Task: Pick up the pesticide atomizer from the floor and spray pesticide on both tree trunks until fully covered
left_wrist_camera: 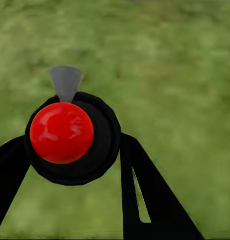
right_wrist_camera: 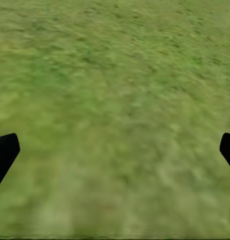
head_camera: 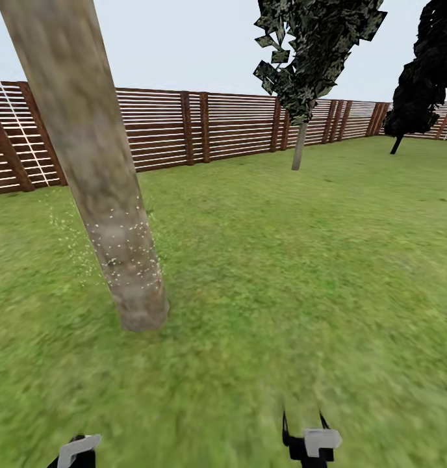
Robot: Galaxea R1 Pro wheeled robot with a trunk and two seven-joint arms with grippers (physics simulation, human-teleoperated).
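Note:
The near tree trunk (head_camera: 100, 188) leans across the left of the head view, and its lower part is dotted with white spray specks. Farther off by the fence stands a second tree (head_camera: 299, 146) with a thin trunk. In the left wrist view, the pesticide atomizer (left_wrist_camera: 61, 132) is a black body with a red round top and a grey nozzle. My left gripper (left_wrist_camera: 74, 155) is shut on it above the grass. At the head view's bottom edge, the left gripper (head_camera: 77, 452) sits below the trunk. My right gripper (right_wrist_camera: 115, 150) hangs open over the grass, holding nothing.
A brown slatted fence (head_camera: 204, 127) runs along the back of the lawn. A dark tree (head_camera: 415, 91) stands at the far right. Grass (head_camera: 301, 273) stretches between the near trunk and the far trees.

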